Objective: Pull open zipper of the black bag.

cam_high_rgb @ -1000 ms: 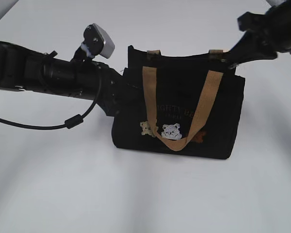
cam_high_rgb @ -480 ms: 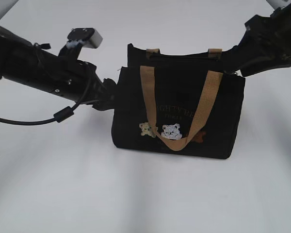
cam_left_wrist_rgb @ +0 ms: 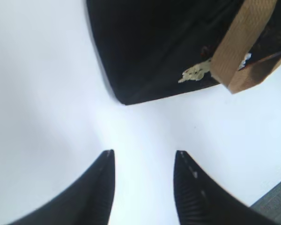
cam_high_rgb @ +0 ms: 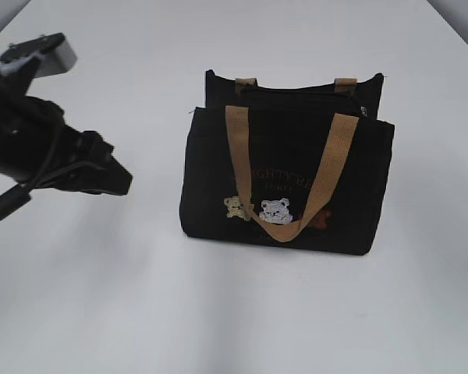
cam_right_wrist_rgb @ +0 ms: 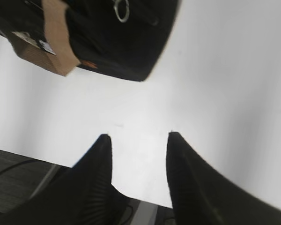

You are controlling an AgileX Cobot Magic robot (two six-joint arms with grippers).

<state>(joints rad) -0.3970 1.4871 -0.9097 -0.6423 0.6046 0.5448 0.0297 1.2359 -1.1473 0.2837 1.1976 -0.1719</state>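
Note:
The black bag (cam_high_rgb: 285,183) stands upright mid-table, its tan handle hanging over the bear patches. Along its top runs the zipper (cam_high_rgb: 296,92), and the top gapes between the front and back panels. The right wrist view shows the silver ring pull (cam_right_wrist_rgb: 121,9) on the bag (cam_right_wrist_rgb: 107,42). My left gripper (cam_high_rgb: 123,181) hovers to the left of the bag, apart from it. In its wrist view the left gripper (cam_left_wrist_rgb: 144,157) is open over bare table, short of the bag's corner (cam_left_wrist_rgb: 131,70). The right gripper (cam_right_wrist_rgb: 139,138) is open and empty, and it is outside the exterior view.
The white table (cam_high_rgb: 234,312) surrounds the bag. Its edge (cam_right_wrist_rgb: 61,161) lies just under my right gripper's fingers, with dark floor beyond. A strip of grey floor (cam_left_wrist_rgb: 276,201) shows at the lower right of the left wrist view.
Both arms have drawn back from the bag's ends, the left one leftward and the right one out of the exterior view. Both grippers have opened. The bag has stayed in place.

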